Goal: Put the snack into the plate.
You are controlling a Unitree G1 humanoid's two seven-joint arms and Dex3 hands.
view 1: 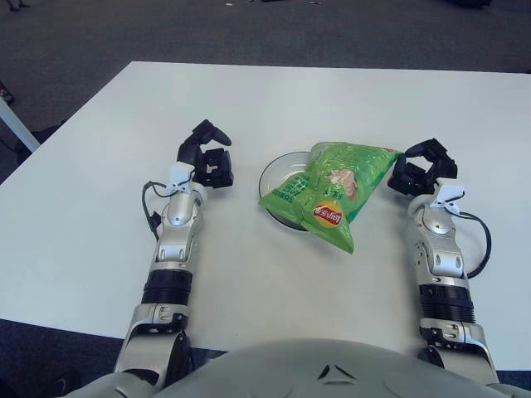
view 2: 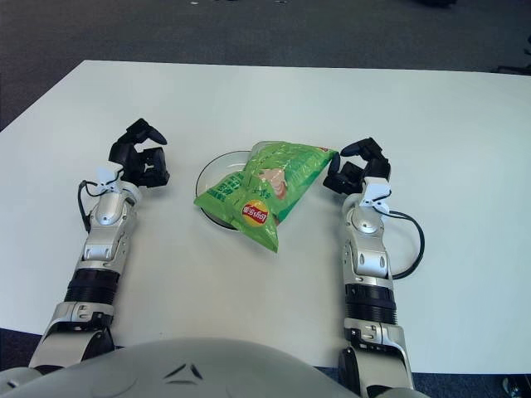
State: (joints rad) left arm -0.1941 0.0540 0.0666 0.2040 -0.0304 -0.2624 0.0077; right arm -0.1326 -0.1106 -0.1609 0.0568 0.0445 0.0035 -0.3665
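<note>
Crinkled green snack bag (view 1: 328, 189) with red logo overhangs the plate (view 1: 274, 170).

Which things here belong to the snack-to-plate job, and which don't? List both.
Part of the job:
- green snack bag, lying across the plate and overhanging its near rim
- plate
- right hand, at the bag's right end
- left hand, left of the plate, holding nothing

Not part of it:
- white table

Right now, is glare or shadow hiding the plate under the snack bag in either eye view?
Left eye view: no glare; the plate's rim shows left of the snack bag, the rest covered. Right eye view: same, soft shadow only beneath the bag's overhanging near end.
</note>
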